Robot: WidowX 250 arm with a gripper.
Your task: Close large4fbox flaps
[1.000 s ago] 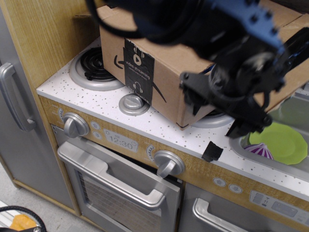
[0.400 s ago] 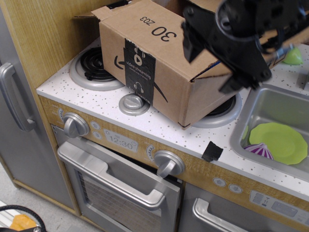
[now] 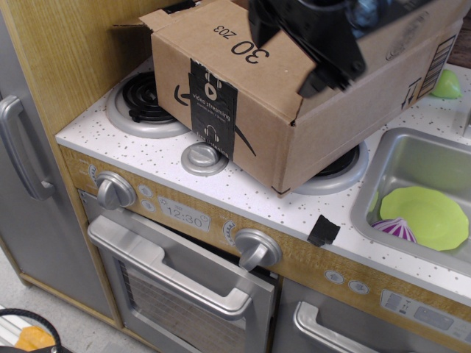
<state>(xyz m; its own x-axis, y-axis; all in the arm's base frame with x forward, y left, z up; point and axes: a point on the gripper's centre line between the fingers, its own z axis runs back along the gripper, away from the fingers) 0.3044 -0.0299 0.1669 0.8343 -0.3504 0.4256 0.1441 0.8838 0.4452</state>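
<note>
The large4fbox is a brown cardboard box with black printed tape and "30 Z03" on it. It sits on the toy stove top, over the burners. Its front flap lies sloped over the top. A left flap sticks out toward the wooden wall. The right top panel lies roughly flat. My black gripper hovers over the box top at the upper edge of the view. Its two fingers are spread apart and hold nothing. The box opening is hidden behind it.
A left burner and a small silver disc lie beside the box. The sink at right holds a green plate and a purple item. A black scrap lies at the counter edge. A wooden wall stands at left.
My gripper has moved up and left, from in front of the box's right corner above the sink to over the box top. The box has not shifted.
</note>
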